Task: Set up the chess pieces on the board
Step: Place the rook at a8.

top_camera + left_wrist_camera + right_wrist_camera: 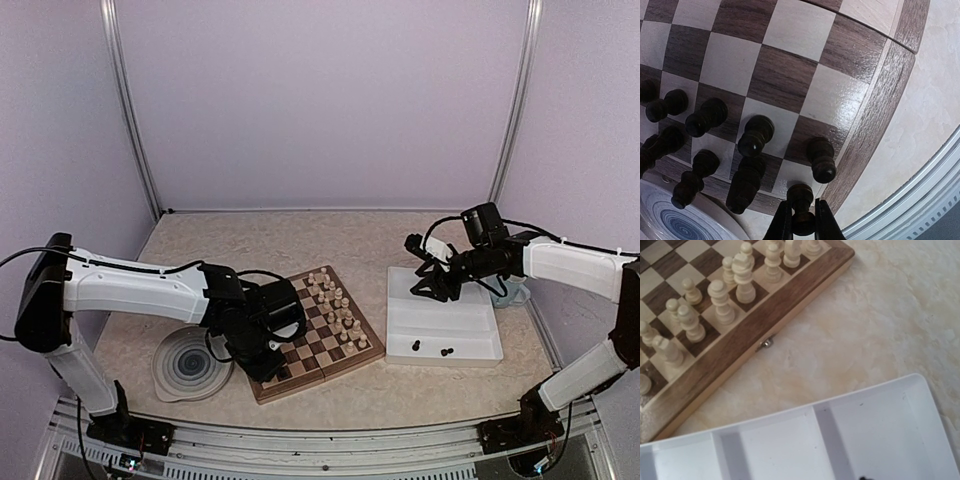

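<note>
**Setting a dark piece down at the corner of the board**

The left tool (pixel 801 222) is pinching one dark piece (pixel 801 197) tight, right at the near corner of the board (pixel 315 345). The other dark pieces (pixel 755 136) are standing in two rows along that same side of the board. The cream pieces (pixel 735 285) are standing along the far side of it.

To do this step well, the arm should be going straight down and keeping the piece upright. It should be aiming for the middle of a free square at the corner. Another dark piece is standing just beside that spot, so there is little room for a wobble. The tool should be letting go gently and then lifting straight up, so that it is not knocking a neighbour over.

The right tool (pixel 435 282) is hanging over the white tray (pixel 450 320), to the right of the board. Its fingers are partly spread. Two loose pieces (pixel 416 346) are lying in that tray.

The board is looking shiny, so a piece may be sliding on it easily. The counter (pixel 300 240) is pale and smooth like stone. A blue plate (pixel 190 365) is sitting just left of the board. Pale purple walls (pixel 320 100) and metal posts (pixel 130 110) are standing behind the board.
</note>
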You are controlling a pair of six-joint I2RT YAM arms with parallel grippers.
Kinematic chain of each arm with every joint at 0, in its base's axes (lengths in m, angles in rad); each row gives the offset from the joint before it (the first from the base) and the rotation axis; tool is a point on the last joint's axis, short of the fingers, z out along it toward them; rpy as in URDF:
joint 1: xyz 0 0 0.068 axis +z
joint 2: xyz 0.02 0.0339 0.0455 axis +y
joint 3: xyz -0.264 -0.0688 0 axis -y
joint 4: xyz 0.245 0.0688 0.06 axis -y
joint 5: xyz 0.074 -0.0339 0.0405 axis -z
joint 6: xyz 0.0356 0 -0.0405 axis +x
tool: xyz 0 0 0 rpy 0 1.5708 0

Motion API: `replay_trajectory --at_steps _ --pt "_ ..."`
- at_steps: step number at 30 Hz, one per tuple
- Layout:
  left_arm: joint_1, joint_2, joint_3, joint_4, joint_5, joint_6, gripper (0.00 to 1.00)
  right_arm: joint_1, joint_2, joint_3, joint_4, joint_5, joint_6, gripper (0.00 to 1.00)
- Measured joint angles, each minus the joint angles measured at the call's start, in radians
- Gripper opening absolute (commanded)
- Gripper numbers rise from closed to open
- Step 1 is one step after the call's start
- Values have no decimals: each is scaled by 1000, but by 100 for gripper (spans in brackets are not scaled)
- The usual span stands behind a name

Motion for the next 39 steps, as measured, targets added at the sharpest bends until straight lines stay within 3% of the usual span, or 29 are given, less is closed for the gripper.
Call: replay_trajectory --at_steps 8,24,32,39 --pt "0 11 0 12 -3 2 16 0 3 0 -2 0 -4 50" --pt "0 -4 3 8 -6 1 39 0 3 3 -16 -16 -6 51" --pt "23 -75 143 -50 -6 22 42 0 3 24 -115 -10 -88 42" --pt "114 -154 207 169 6 42 45 15 34 20 -239 16 -198 34"
